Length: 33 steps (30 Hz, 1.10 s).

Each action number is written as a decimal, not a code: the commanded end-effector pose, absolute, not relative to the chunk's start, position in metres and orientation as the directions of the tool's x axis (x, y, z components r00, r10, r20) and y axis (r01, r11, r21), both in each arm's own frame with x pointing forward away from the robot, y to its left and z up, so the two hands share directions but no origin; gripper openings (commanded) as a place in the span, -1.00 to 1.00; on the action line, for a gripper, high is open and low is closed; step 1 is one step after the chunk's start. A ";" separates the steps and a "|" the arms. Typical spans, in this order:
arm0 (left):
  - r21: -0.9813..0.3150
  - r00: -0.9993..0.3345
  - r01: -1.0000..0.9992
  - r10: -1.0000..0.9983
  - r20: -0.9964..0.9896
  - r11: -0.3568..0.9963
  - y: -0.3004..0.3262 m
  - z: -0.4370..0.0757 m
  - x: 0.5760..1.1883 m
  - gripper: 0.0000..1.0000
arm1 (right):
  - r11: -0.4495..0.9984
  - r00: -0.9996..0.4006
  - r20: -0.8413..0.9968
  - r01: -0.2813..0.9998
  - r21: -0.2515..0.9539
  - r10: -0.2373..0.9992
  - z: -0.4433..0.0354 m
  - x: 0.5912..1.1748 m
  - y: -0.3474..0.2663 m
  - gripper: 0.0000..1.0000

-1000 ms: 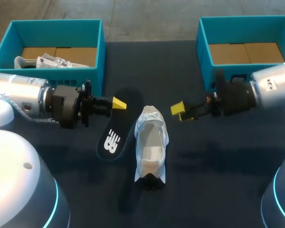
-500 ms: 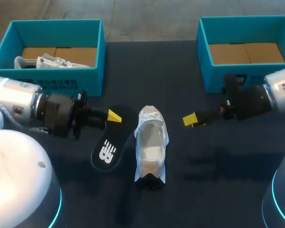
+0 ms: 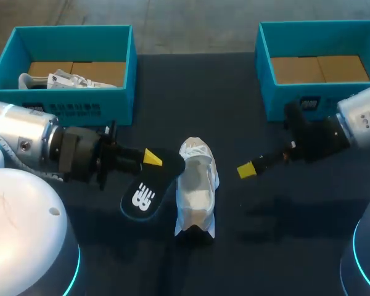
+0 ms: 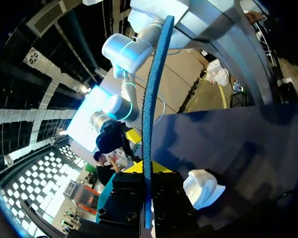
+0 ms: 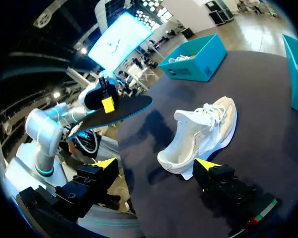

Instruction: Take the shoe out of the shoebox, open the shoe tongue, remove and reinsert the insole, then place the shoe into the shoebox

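Observation:
A white shoe (image 3: 196, 188) lies on the dark table, its opening facing my right gripper in the right wrist view (image 5: 203, 131). My left gripper (image 3: 153, 158) is shut on a black insole (image 3: 143, 194) with a white logo. It holds the insole off the table, one end against the shoe's left side. In the left wrist view the insole (image 4: 150, 99) stands edge-on between the fingers of that gripper (image 4: 148, 173), with the shoe (image 4: 201, 186) beside it. My right gripper (image 3: 246, 169) stands open to the right of the shoe, holding nothing (image 5: 155, 166).
A teal shoebox (image 3: 126, 68) at the back left holds another white shoe (image 3: 61, 80) and paper. A second teal shoebox (image 3: 265, 68) stands at the back right, close behind my right arm.
My left gripper dipped toward the front, then carried the insole to the right until it reached the shoe. My right gripper drew back to the right, away from the shoe.

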<state>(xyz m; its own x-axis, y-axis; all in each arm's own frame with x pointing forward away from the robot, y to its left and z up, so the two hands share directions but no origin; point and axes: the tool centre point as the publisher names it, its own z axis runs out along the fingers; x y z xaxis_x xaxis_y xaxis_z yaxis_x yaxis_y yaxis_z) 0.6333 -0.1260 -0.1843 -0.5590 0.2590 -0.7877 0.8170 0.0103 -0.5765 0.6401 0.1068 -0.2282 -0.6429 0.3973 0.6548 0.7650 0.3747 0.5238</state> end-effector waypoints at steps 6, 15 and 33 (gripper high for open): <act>-0.679 -0.656 0.734 0.273 -0.704 0.011 -0.125 -0.185 0.598 -1.00 | 0.460 -0.735 0.534 0.678 0.574 0.417 -0.249 0.624 0.099 1.00; -0.809 -0.781 0.587 0.281 -0.558 0.025 -0.132 -0.210 0.582 -1.00 | 0.559 -0.776 0.399 0.630 0.539 0.489 -0.273 0.621 0.108 1.00; -0.846 -0.820 0.533 0.265 -0.507 0.031 -0.146 -0.220 0.581 -1.00 | 0.674 -0.824 0.329 0.566 0.474 0.461 -0.290 0.626 0.111 1.00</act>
